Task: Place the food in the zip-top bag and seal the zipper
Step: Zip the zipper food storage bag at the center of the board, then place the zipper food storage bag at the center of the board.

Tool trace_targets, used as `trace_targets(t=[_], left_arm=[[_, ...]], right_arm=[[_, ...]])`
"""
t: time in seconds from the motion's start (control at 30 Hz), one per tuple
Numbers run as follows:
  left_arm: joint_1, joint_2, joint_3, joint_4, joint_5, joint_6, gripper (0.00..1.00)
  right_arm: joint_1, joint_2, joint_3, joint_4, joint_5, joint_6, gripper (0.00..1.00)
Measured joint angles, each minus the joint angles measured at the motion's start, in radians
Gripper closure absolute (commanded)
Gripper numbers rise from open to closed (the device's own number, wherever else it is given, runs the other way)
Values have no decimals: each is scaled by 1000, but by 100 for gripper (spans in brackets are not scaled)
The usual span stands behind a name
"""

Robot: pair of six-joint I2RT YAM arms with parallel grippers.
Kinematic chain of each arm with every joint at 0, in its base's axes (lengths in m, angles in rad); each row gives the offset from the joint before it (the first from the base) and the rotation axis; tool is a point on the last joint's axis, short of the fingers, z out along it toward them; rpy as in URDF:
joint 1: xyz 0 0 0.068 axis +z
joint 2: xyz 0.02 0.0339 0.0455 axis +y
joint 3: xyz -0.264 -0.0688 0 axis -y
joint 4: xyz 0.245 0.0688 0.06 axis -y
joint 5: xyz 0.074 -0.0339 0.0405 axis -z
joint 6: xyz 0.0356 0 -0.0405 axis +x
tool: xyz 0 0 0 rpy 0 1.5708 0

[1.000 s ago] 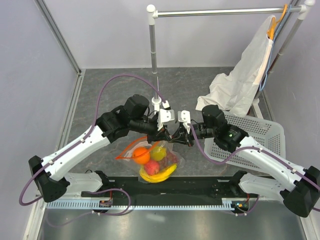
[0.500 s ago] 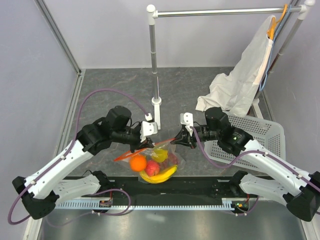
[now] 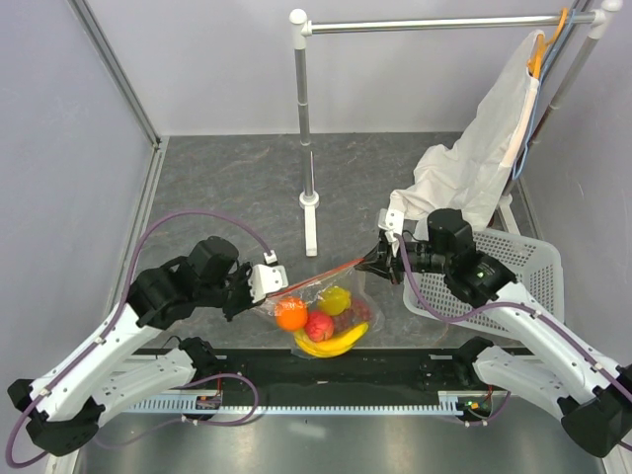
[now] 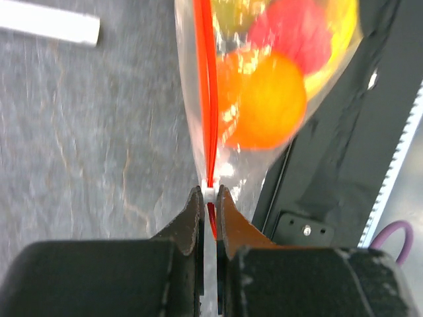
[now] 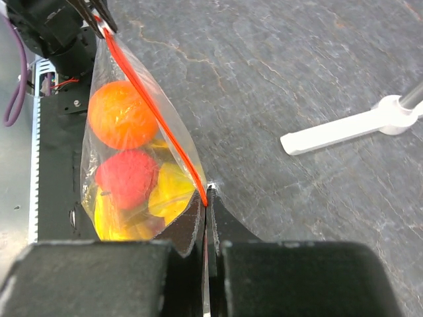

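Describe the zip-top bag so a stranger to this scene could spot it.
On the grey table, the left gripper and right gripper hold a small clear bag of fruit between them. Its red zipper strip sets it apart from the white cloth bag and mesh basket.

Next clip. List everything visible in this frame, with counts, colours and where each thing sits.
zip-top bag: 1, clear, stretched between both grippers, near front edge
zipper: 1, red, along the bag's mouth
orange: 1, orange, inside bag, left
small red fruit: 1, red, inside bag, middle
yellow-green fruit: 1, inside bag, behind the red one
banana: 1, yellow, bag bottom
grapes: 1 bunch, dark red, inside bag, right, mostly hidden
cloth bag: 1, white, hanging at right rear
mesh basket: 1, white, right side
rail stand: 1, silver with white foot, rear centre
table: 1, dark grey
left gripper: 1, black, shut on zipper's left end
right gripper: 1, black, shut on zipper's right end
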Motion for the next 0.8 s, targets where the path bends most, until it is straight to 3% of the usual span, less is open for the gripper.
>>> trace_targets(t=[0.23,0.27,0.3,0.33,0.4,0.5,0.7,0.8], left_arm=[[1,-76,-29,-89,-111,19,96],[1,-87,-31,-89,-119,23,90],[0,-95,-31,-88,-123,24,75],[1,-103,-31,-88,-126,25,67],[1,-101,-13,-123,-135,29,41],[6,-63,51,-192,-129,23,30],[6,138,243,-132,6,1,29],[6,217,261,-50,53,-17,29]], right_arm=[[-4,-41,-18,-3,21,22,100],[-3,-41,-18,-4,17,22,100],[-3,-41,-18,-4,13,22,100],[-3,-41,-18,-4,3,22,100],[-4,-40,-18,-5,-5,21,100],[-18,-34,-15,-10,-10,21,100],[-21,-26,-3,-24,-33,20,100],[-21,-26,-3,-29,-41,17,100]])
